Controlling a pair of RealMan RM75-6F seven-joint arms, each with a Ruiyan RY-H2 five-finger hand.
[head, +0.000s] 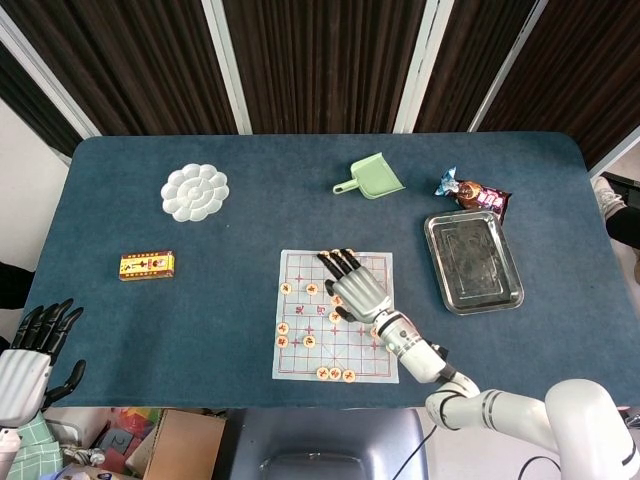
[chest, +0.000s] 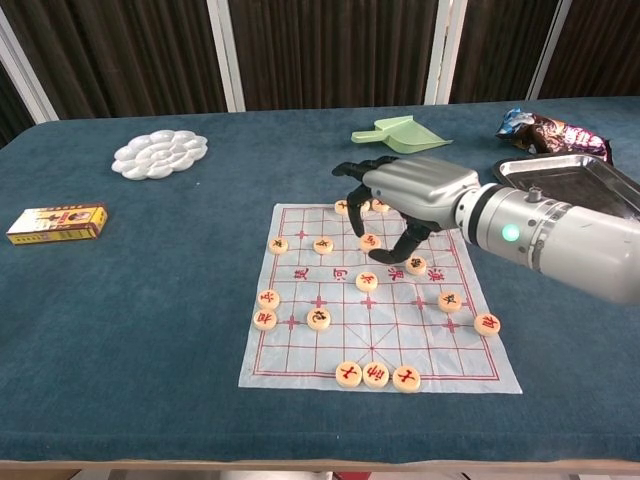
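A paper chess board (head: 300, 352) (chest: 440, 350) lies at the table's near middle with several round wooden pieces on it. My right hand (head: 355, 287) (chest: 408, 198) hovers over the board's far right part, fingers curled down. It pinches one chess piece (chest: 370, 241) between thumb and a fingertip. Other pieces (chest: 367, 281) (chest: 415, 265) lie just below it. My left hand (head: 32, 352) hangs off the table's near left corner, fingers spread, holding nothing.
A white palette (head: 195, 192) (chest: 160, 154) and a yellow box (head: 147, 265) (chest: 57, 222) lie at the left. A green dustpan (head: 372, 177) sits beyond the board. A snack bag (head: 472, 190) and a metal tray (head: 472, 262) (chest: 580, 205) are at the right.
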